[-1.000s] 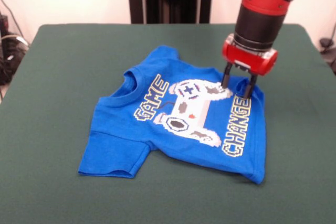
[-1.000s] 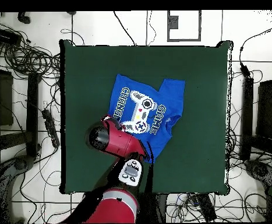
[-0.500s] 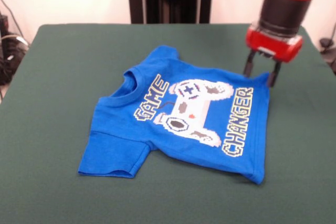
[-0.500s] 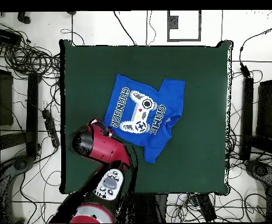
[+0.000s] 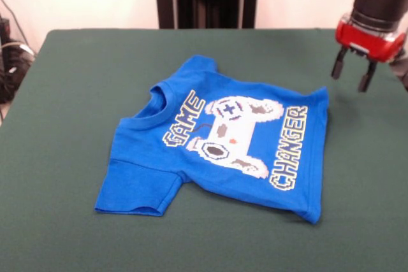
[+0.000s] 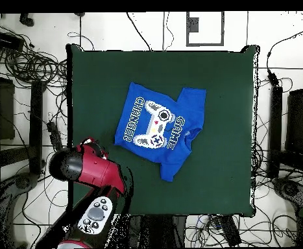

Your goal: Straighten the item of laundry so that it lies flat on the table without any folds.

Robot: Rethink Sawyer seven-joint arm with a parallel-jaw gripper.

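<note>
From the front, the red and black end effector (image 5: 352,77) hangs above the dark green felt-covered table (image 5: 76,81) with its two dark fingers spread apart and empty, and the small bright blue T-shirt with a pixel game-controller print (image 5: 223,138) lies lower and to its left, its nearest corner just beside the fingertips but apart from them. From overhead, the end effector itself is hidden under the red arm (image 6: 92,170) at the table's (image 6: 225,181) left edge, and the T-shirt (image 6: 159,126) lies up and to the right of it, well apart, with one sleeve folded.
</note>
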